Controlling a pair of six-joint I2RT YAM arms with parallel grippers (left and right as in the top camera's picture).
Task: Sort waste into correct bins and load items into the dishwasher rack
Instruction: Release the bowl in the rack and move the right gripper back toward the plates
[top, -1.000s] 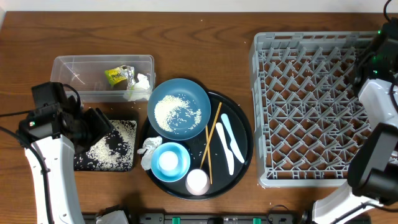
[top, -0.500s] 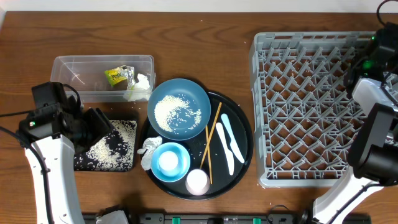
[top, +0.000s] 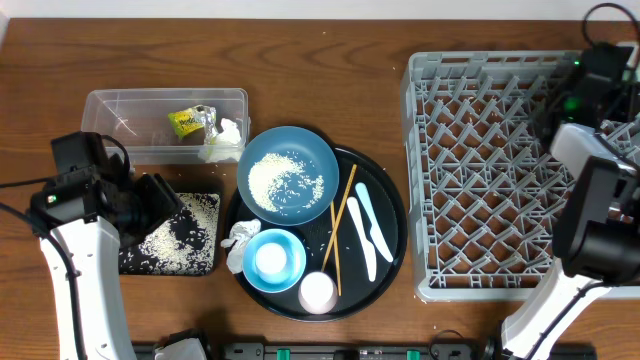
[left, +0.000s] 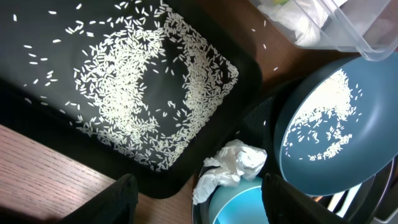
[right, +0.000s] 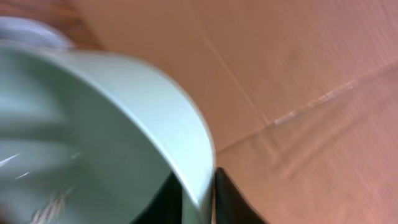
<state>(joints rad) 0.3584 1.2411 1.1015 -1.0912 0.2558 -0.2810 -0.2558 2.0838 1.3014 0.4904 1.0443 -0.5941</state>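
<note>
My right gripper (right: 199, 190) is shut on the rim of a pale-green bowl (right: 93, 137); its arm (top: 600, 80) hangs over the far right corner of the grey dishwasher rack (top: 480, 170), and the bowl is outside the overhead view. My left gripper (left: 200, 190) stands open above the black tray, near a crumpled white tissue (left: 233, 165) and a light-blue bowl (top: 273, 259), holding nothing. Loose rice (left: 137, 93) lies in the black tray (top: 195, 262) and in the big blue dish (top: 288, 174). The clear tub (top: 120, 110) holds a yellow-green wrapper (top: 188, 121) and tissues.
A round black tray (top: 390, 215) carries the dish, the bowl, a small cup (top: 318, 292), wooden chopsticks (top: 342, 225) and two white flat utensils (top: 368, 230). Bare wooden table lies between this tray and the rack.
The right arm has swung down and leftward over the rack's far right corner. The left arm and the things on the table have not moved.
</note>
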